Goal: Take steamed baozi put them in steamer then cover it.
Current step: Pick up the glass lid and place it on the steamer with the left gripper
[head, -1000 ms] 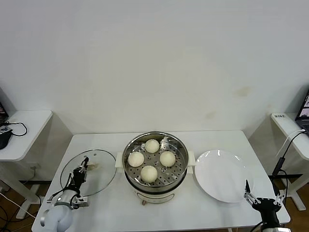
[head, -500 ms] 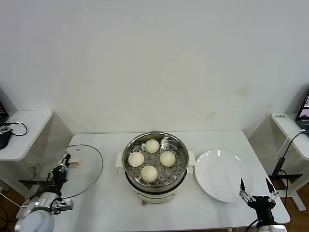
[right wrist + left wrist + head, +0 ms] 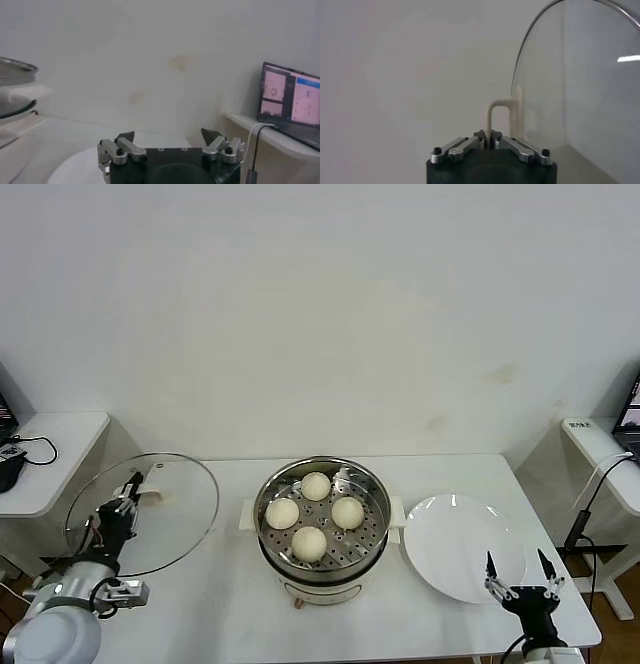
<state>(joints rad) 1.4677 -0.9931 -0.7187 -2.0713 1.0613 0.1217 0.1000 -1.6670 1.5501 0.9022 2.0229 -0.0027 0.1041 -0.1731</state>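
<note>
The steel steamer (image 3: 373, 502) stands at the table's middle with several cream-white baozi (image 3: 309, 541) on its perforated tray. My left gripper (image 3: 128, 493) is shut on the cream handle (image 3: 498, 117) of the clear glass cover (image 3: 175, 514). It holds the cover about level above the table, left of the steamer. The cover's metal rim (image 3: 530, 64) shows in the left wrist view, with my left gripper (image 3: 487, 136) clamped on the handle's loop. My right gripper (image 3: 517, 569) is open and empty, well above the table's front right; it also shows in the right wrist view (image 3: 168, 135).
A flat white plate (image 3: 462, 545) lies right of the steamer, just ahead of my right gripper. Side tables stand at the far left (image 3: 50, 454) and far right (image 3: 600, 449), the right one with a laptop (image 3: 291, 98) and cables.
My left gripper has lifted the cover off the table, carried it left and kept it about level. My right gripper has drawn back a little.
</note>
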